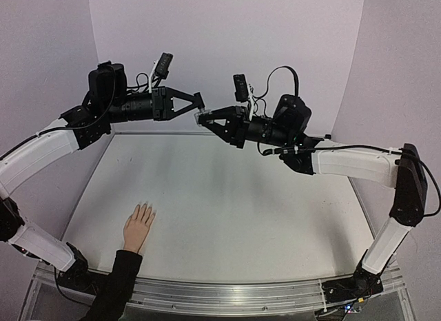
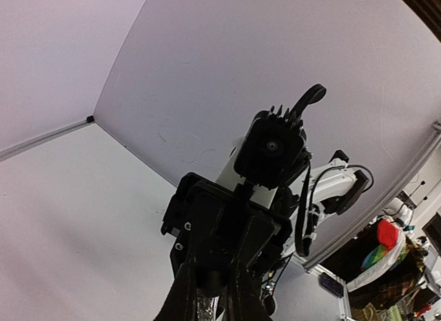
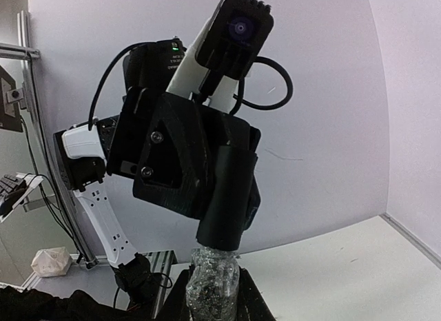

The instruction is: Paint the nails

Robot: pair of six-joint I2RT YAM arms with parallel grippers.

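The pale peach hand (image 1: 138, 226) with a black sleeve lies flat at the table's near left, and its tiny nails (image 1: 145, 207) are at the spread fingertips. Both arms are raised and meet in the air over the far middle of the table. My right gripper (image 1: 204, 120) is shut on a small glittery polish bottle (image 3: 215, 283). My left gripper (image 1: 199, 100) is shut on the bottle's black cap (image 3: 231, 197), which sits on the bottle. The cap (image 2: 213, 276) also shows in the left wrist view, between the fingers. Both grippers are far from the hand.
The white table (image 1: 227, 204) is bounded by purple walls at the back and both sides. An aluminium rail (image 1: 234, 297) runs along the near edge. The black sleeve (image 1: 114, 286) crosses that rail at the near left.
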